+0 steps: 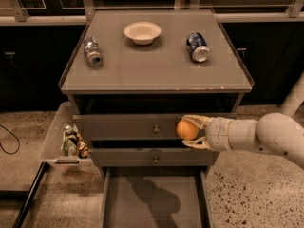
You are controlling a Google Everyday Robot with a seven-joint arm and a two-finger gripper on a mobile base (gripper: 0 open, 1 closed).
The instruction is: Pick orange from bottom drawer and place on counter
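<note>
My gripper [189, 131] comes in from the right on a pale arm and is shut on the orange [186, 129]. It holds the fruit in the air in front of the upper knobbed drawer, above the bottom drawer [154, 203], which stands pulled out with a bare floor. The counter [156, 65] lies above and behind the gripper, its pale chipped front edge just over the fruit.
On the counter lie a silver can [92, 52] at left, a white bowl [142, 32] at the back middle and a blue can [197, 47] at right. A clear side bin [61, 139] with small items hangs on the cabinet's left. A white post [294, 99] stands at right.
</note>
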